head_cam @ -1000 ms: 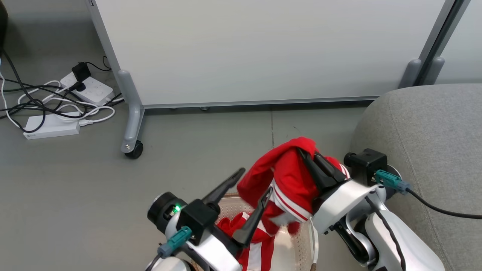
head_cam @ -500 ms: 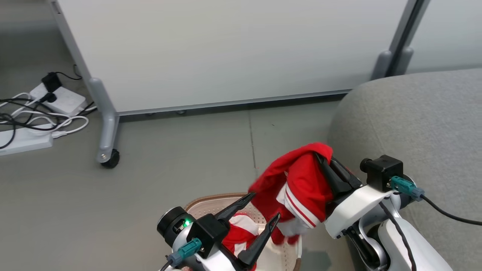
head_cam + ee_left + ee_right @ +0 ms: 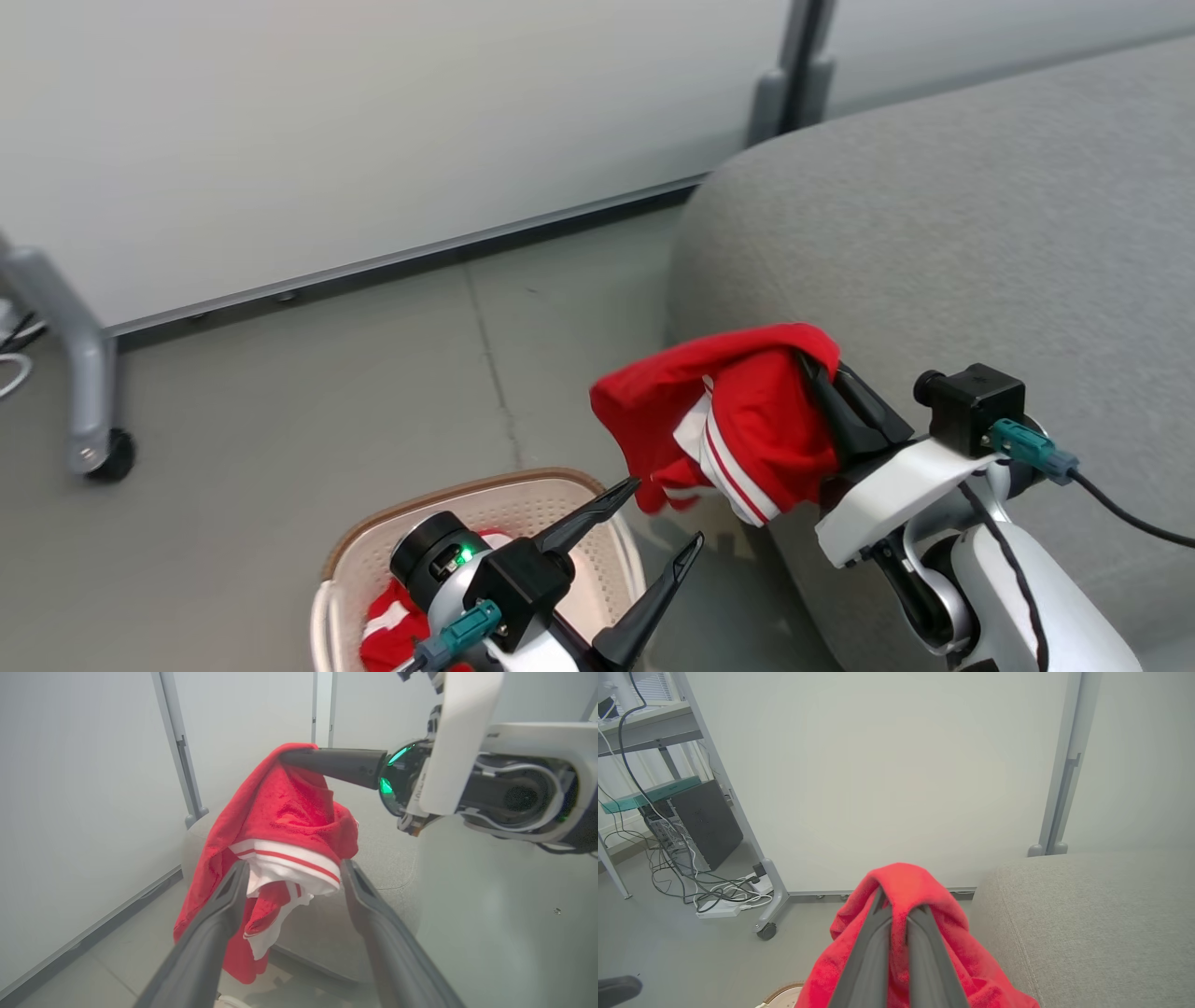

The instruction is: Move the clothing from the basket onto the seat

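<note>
So the carry step is what's in hand here: one red garment is pinched at a fold by the right gripper, whose jaws are shut tight on the cloth. It is held up in the air with the rest hanging in a bunch, white stripes showing underneath. It is hung just beside the rounded end of the grey sofa, off to the side of the basket rather than over it, and none of it is laid on the cushion yet, as far as can be seen. The left gripper is held wide open and empty above the basket's far rim. In the left wrist view the garment is seen beyond its fingers, apparently not touched. More red and white clothing is seen lying in the basket, so the job is reckoned partly done at best. For the next move, the cloth probably needs to be carried higher and further over the seat before the jaws are let go, otherwise it could get dropped down the sofa's side onto the floor.
</note>
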You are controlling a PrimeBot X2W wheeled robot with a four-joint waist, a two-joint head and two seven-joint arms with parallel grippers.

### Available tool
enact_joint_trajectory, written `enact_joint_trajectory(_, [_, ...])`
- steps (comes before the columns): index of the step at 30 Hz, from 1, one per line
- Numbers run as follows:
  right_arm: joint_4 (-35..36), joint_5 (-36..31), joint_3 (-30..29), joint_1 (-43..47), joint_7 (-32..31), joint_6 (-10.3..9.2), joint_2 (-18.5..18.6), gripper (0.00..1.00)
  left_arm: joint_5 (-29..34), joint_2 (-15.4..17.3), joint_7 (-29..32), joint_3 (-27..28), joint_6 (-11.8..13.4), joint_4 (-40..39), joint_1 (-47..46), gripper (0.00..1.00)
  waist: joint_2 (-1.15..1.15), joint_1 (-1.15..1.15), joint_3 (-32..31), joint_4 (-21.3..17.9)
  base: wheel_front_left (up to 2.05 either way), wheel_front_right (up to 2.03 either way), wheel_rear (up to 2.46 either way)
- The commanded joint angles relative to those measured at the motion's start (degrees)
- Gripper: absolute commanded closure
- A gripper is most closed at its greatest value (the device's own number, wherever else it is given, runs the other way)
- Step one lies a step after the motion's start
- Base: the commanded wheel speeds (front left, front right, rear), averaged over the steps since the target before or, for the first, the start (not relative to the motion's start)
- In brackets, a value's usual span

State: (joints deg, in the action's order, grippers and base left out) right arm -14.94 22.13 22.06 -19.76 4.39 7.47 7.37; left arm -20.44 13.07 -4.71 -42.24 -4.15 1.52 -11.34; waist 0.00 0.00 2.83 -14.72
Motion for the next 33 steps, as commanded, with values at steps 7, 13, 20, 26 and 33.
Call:
enact_joint_trajectory(7, [-0.30,-0.11,-2.37,-0.72,1.03,0.06,-0.05,1.00,0.16,1.12,1.19,-0.79,0.03,-1.61,-0.57,0.00,0.00,0.00,2.53,-10.46,0.00,0.00,0.00])
enact_joint_trajectory(13, [-0.69,0.02,-4.04,-0.19,1.62,0.05,-0.31,1.00,0.07,1.55,1.77,-0.75,0.61,-2.45,-0.82,0.00,0.00,0.00,3.62,-13.27,0.00,0.00,0.00])
enact_joint_trajectory(20, [-1.02,0.55,-5.28,-1.33,2.96,0.05,-1.09,1.00,0.70,2.07,2.55,-0.88,1.17,-3.75,-1.52,0.00,0.00,0.00,6.20,-14.98,0.00,0.00,0.00])
enact_joint_trajectory(26, [-1.34,0.18,-9.16,-4.39,4.89,0.06,-1.37,1.00,1.34,2.71,3.32,-0.10,1.55,-5.10,-3.73,0.00,0.00,0.00,9.30,-14.24,0.00,0.00,0.00])
enact_joint_trajectory(33, [-2.72,0.49,-18.28,-13.27,7.20,0.05,0.49,1.00,3.16,3.29,4.63,0.46,1.28,-7.42,-8.85,0.00,0.00,0.00,15.58,-11.51,0.00,0.00,0.00])
